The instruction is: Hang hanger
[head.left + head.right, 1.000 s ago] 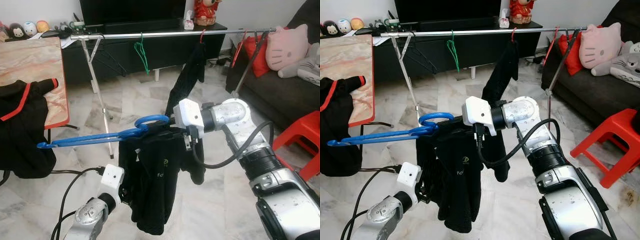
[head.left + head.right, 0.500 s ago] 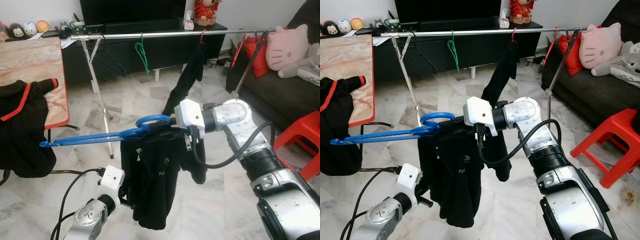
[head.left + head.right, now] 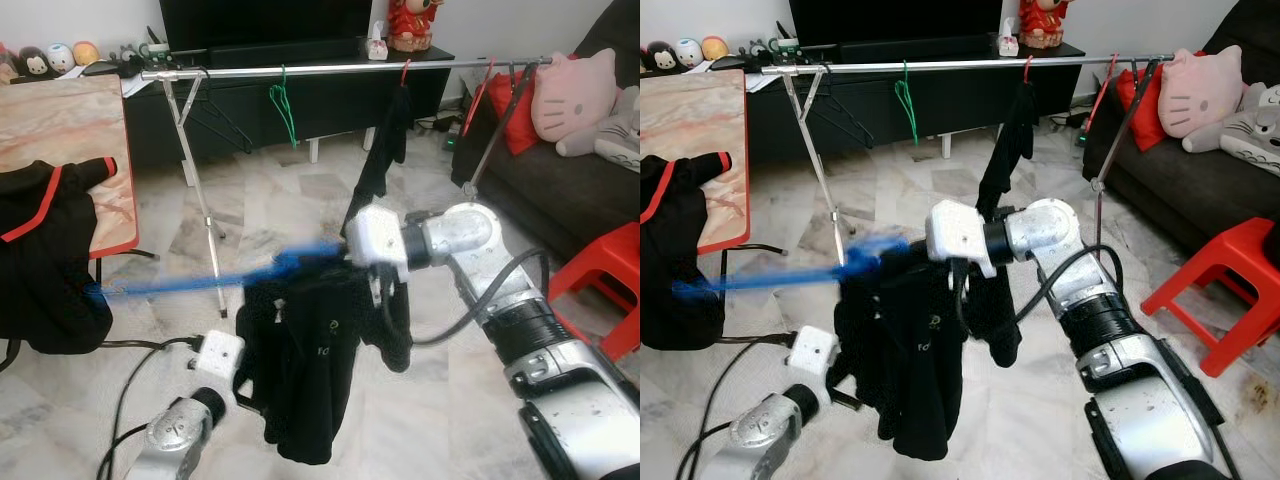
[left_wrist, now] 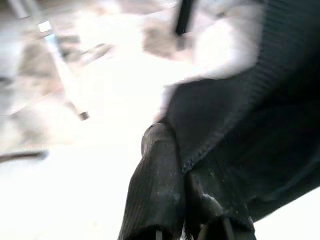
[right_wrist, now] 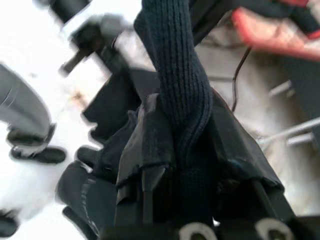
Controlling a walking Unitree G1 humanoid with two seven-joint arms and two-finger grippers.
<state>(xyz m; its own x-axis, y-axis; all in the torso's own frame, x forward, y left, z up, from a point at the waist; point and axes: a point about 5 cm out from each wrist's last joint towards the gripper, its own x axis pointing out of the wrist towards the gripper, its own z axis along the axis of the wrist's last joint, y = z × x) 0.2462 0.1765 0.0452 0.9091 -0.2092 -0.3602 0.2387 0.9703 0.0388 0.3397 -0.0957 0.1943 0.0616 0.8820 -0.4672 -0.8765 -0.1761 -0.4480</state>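
- Blue hanger (image 3: 200, 282), blurred, lies roughly level, well below and in front of the rail (image 3: 330, 69), long axis about parallel to the rail; hook end sits at the right pincer (image 3: 352, 262), far tip reaches toward the surface (image 3: 62, 135) on the robot's left.
- Right pincer: clamped round a dark knitted fold at the hanger's neck, per the right wrist view; carries the load just in front of the rail's midspan.
- Left pincer (image 4: 172, 200): low under the hanger, pinched shut on the hem of the black garment (image 3: 310, 360) draped from it.
- Likely needs a lift up and forward to the rail; right arm nearer.
- Count: 1 blue hanger in hand; on the rail 1 green hanger (image 3: 284, 105), 1 black hanger (image 3: 222, 118), 1 dark garment (image 3: 385, 150) on a red hook; 1 rail; 1 black-and-red top (image 3: 45, 250) on the surface edge.
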